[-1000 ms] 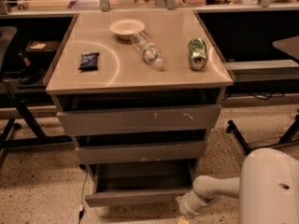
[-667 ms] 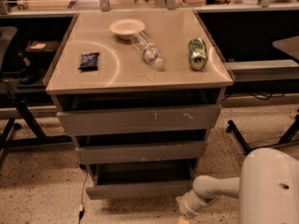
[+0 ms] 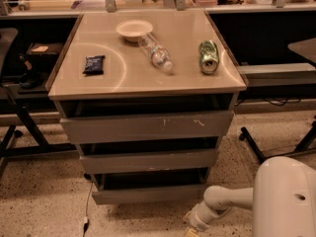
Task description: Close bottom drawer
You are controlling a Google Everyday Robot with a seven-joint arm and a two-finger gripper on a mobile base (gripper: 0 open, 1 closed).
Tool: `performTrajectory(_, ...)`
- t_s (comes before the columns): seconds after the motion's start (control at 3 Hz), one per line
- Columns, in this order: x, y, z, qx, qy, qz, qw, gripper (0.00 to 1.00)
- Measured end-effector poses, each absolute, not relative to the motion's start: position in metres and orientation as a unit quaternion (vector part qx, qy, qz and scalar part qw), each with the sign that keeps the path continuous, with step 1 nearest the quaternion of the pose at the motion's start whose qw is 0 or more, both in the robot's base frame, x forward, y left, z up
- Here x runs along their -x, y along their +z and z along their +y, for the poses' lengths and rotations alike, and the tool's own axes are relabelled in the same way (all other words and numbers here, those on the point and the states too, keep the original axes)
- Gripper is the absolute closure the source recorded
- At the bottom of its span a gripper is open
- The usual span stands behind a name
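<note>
At cabinet (image 3: 148,83) base, bottom drawer (image 3: 148,194) slightly ajar, gripper (image 3: 191,229) lower-right

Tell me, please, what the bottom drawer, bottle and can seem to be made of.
Bottom drawer: probably painted metal, matte grey, thin flat front. Bottle: clear plastic, see-through. Can: likely aluminium, green print, shiny glints. The claw sits near the floor, by the drawer's right end.

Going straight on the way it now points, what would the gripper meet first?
The gripper, low at the picture's bottom edge, points down and left. It would probably meet the speckled floor first, just in front of the bottom drawer, though depth is unclear.
</note>
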State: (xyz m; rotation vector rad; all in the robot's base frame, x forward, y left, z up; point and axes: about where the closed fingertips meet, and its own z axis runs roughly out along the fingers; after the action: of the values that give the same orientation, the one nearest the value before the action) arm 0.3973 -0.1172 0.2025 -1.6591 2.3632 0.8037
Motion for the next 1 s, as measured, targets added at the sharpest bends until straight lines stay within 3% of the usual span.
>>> performTrajectory(1.0,-0.413,0.185,-0.123,0.536,0.257,0.8,0.087,0.98)
